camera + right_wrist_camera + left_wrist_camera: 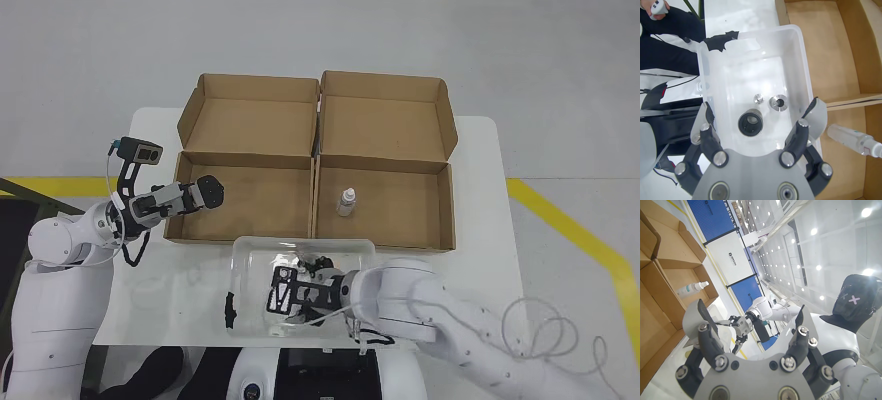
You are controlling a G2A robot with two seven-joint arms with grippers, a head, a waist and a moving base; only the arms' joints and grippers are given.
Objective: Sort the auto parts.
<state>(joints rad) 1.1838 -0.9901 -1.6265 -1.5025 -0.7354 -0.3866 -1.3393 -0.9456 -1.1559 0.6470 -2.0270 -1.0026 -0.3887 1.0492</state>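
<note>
Top view buries the metal parts (pixel 750 124) under my right gripper (pixel 283 291); its wrist view shows three in the clear bin (pixel 802 62), fingers spread, empty. Left gripper (pixel 211 192), spread and empty too, hangs by the left box (pixel 255 205); a bottle (pixel 346 203) lies in the right box (pixel 400 215).

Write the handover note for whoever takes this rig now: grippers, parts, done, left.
Left gripper: open, holding nothing, at the outer end of the left box.
Right gripper: open, holding nothing, above the clear bin.
Parts: black-lined cylinder, slotted sleeve and small silver piece lie apart in the bin. Spray bottle is in the right box.
Done: no metal part in either box.
Left: sort all three into the boxes.
</note>
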